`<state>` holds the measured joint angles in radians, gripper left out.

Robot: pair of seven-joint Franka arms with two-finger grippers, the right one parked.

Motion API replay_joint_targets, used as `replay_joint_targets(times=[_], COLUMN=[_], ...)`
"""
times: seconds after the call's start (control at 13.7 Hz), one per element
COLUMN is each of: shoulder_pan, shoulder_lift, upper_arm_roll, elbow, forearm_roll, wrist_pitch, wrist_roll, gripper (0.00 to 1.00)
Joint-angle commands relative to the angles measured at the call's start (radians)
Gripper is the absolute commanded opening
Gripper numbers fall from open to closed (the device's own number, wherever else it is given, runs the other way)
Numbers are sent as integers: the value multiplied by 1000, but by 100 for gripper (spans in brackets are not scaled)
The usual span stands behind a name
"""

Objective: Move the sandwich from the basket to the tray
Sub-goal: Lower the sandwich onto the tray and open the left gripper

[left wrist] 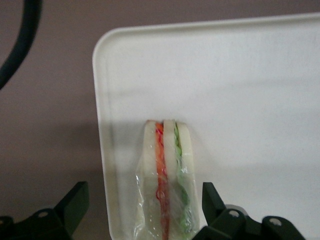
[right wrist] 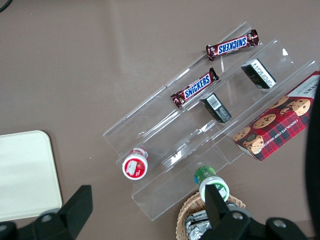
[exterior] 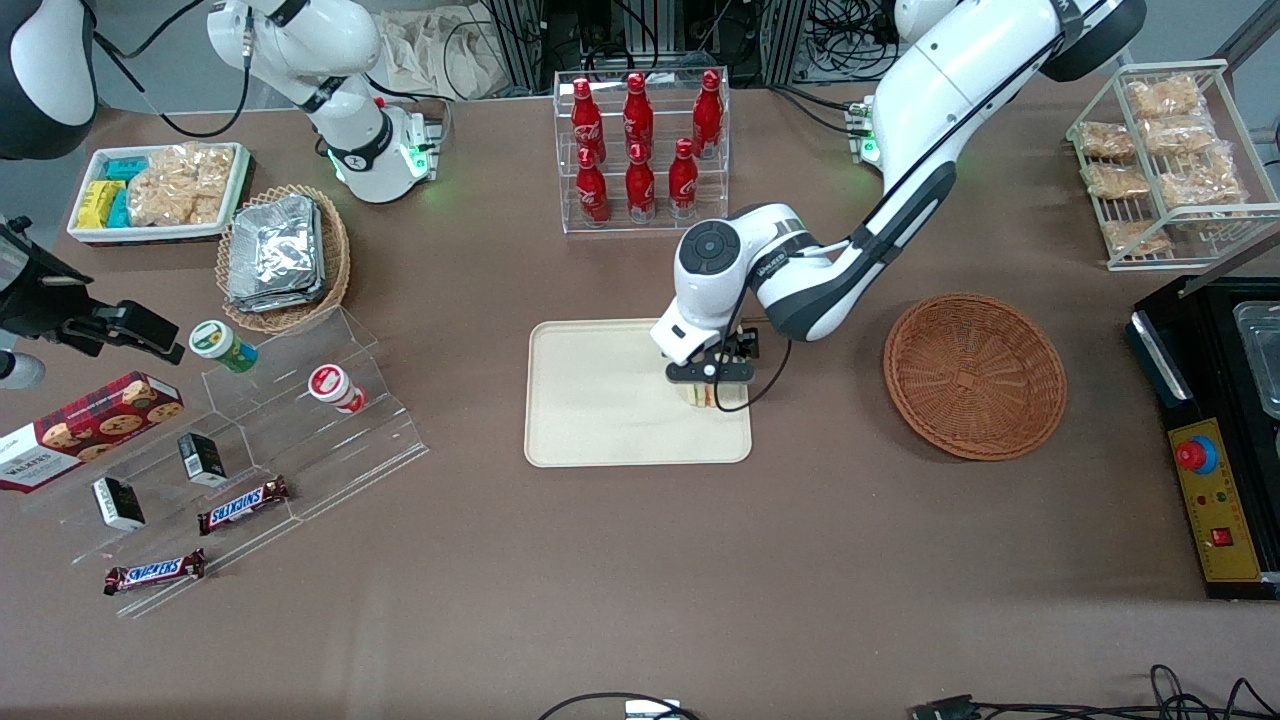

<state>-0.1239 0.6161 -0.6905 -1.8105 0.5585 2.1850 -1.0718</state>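
Sandwich: stands on edge on the tray, close to the rim at the working arm's end. The wrist view shows the red and green filling and clear wrap; the front view shows only a sliver under the gripper.
Gripper: low over the tray, jaws spread wide, one each side of the sandwich with gaps, gripping nothing.
Basket: at 3 o'clock from the tray on the brown surface, well apart, holding nothing.
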Motion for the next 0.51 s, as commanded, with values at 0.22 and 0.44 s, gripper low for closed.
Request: replay_joint_targets(times=[0.22,0.44], shoulder_pan=[114,211], shoulder_lift=[-51,-111], upper_arm_roll=[0,-1], elbow=[135,138], forearm_roll=[6,4], wrist_pitch=[-146,-148], wrist_roll=[-94,-77], gripper=[100,100])
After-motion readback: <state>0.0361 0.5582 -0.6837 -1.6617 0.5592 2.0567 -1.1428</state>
